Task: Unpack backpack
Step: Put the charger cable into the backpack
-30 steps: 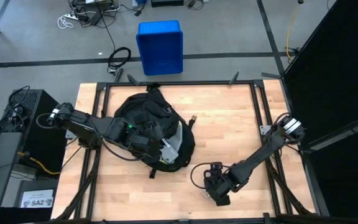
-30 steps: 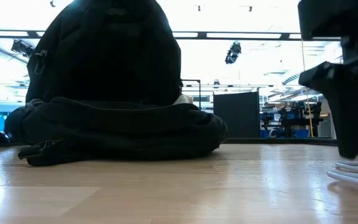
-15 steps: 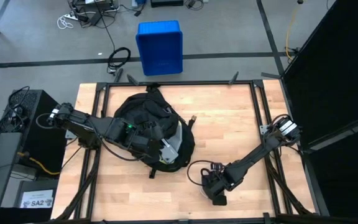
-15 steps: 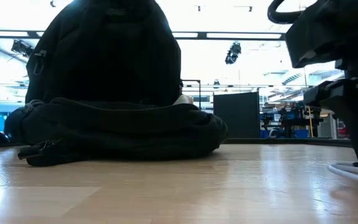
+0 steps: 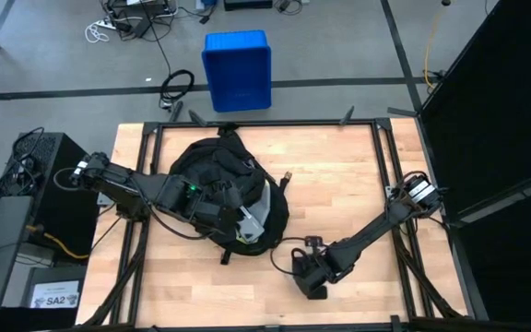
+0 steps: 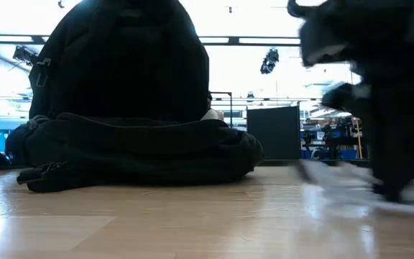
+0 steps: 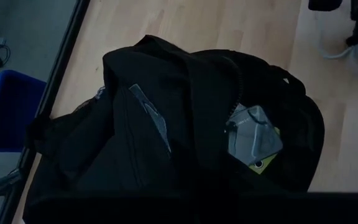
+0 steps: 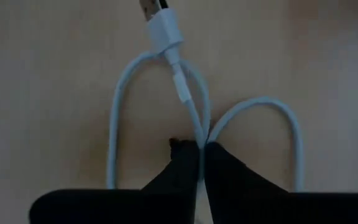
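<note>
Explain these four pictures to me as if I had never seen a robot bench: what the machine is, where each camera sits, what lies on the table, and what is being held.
This is a robot with two dark arms at a wooden table. One camera looks straight down from above, one sits level with the tabletop, and one rides on each wrist. A black backpack lies open on the table; the left wrist camera looks into it and shows a grey pouch inside. The left gripper is shut at the backpack's opening; what it grips is hidden. The right gripper is low over the table beside the backpack, shut on a white USB cable that it carries in loops just above the wood. A blue bin stands on the floor beyond the table.
</note>
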